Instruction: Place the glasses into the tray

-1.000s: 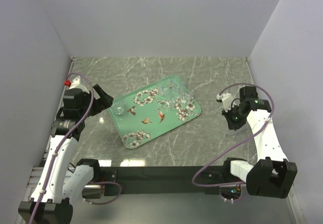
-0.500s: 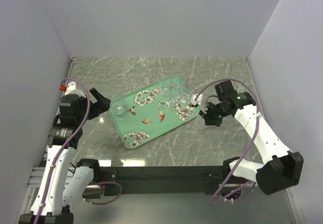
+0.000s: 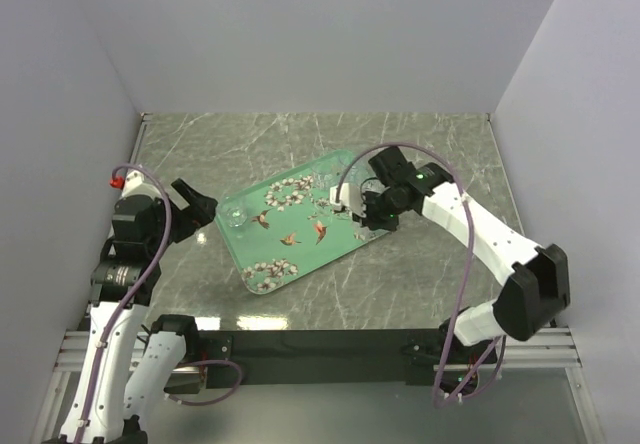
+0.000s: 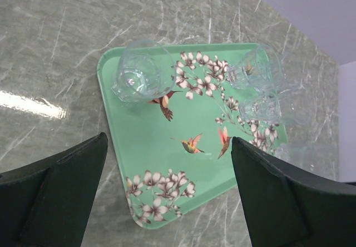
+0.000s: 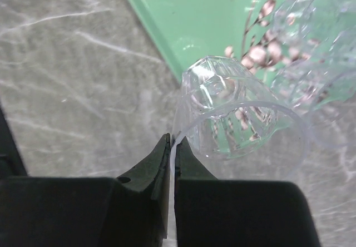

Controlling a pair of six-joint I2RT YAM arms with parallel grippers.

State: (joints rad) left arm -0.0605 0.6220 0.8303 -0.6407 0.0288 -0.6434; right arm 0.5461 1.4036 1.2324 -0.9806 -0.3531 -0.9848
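Glasses (image 3: 352, 196), top view: clear and too small on the tray (image 3: 262, 249); their number cannot be told.
Held glass (image 5: 239, 119): the rim part between the right gripper (image 5: 172, 145) fingertips is hidden; resting on the tray's edge or lifted, cannot tell.
Neighbour glasses (image 5: 325, 47): over the tray's end, cut by the picture edge, outlines run together.
Left gripper (image 4: 168, 142) fingers (image 4: 58, 194): cut by the lower edge; one covers part of the tray's edge.

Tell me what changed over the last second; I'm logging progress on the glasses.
The right gripper, shut on a glass by its rim, swung left from the right side to the tray's right edge. The left gripper stayed open beside the tray; the other glasses did not move.
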